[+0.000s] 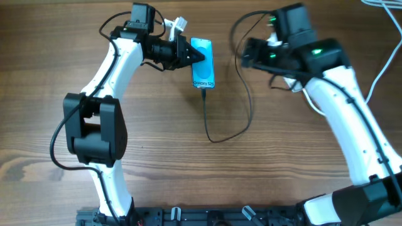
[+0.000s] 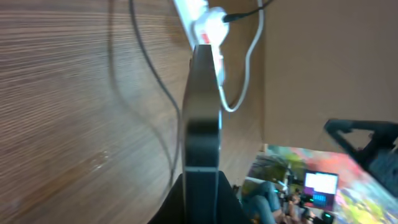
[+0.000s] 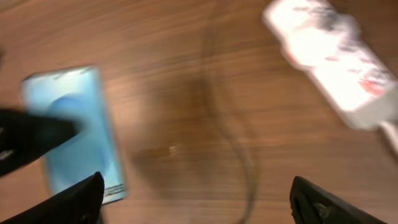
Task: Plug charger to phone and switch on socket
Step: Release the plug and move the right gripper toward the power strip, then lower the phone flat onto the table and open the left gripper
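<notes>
Here, on a wooden worktop (image 1: 188, 182), the left end effector (image 1: 193, 55) is clamped on the phone (image 1: 204, 72), with one black finger lying across the teal screen. The charger (image 1: 207, 125) meets the phone's "Galaxy S25" end with its connector tip, and its thin cable loops away and back towards the right arm. The right end effector (image 3: 196, 186) hangs empty with its fingers spread wide. The phone is ahead to its left and the white, red-marked socket (image 3: 329, 56) ahead to its right, with the cable running between them. From overhead, the right arm hides most of the socket. A thick white cord (image 2: 249, 68) curls beside it.
</notes>
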`<state>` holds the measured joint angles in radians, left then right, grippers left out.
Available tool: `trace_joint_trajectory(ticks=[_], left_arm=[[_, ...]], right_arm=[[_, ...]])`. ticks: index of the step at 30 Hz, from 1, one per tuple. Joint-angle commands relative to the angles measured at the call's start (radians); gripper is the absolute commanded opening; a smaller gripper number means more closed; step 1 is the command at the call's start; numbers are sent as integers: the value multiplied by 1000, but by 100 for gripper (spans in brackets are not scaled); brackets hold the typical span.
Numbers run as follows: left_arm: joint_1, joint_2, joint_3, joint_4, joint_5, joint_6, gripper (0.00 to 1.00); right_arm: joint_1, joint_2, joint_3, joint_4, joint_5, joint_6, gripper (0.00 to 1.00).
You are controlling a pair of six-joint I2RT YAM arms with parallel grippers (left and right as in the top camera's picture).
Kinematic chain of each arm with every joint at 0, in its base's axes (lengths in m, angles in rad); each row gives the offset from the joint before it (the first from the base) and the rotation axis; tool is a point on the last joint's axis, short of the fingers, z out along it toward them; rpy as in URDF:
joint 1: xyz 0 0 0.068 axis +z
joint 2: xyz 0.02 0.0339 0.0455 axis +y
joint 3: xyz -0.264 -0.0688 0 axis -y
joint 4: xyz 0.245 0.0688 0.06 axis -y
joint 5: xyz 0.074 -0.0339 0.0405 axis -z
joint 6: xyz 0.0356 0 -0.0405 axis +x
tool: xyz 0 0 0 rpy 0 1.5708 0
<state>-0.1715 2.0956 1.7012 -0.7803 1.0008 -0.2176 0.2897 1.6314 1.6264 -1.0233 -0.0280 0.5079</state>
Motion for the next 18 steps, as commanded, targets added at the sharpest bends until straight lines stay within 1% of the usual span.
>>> trace_joint_trajectory(ticks=[1, 4, 12, 16, 18], left_arm=[[-34, 52, -11, 10, -56, 24, 4], [-47, 110, -13, 36, -56, 23, 4], [-48, 190, -14, 40, -56, 24, 4], [-57, 210, -14, 40, -122, 24, 4], [-69, 233, -15, 47, -127, 24, 4]], right_arm=[[-60, -23, 16, -49, -25, -37, 97], [-79, -17, 15, -88, -21, -40, 99], [-79, 14, 0, -89, -18, -61, 100], [-79, 16, 0, -88, -18, -61, 100], [-79, 16, 0, -85, -18, -61, 99]])
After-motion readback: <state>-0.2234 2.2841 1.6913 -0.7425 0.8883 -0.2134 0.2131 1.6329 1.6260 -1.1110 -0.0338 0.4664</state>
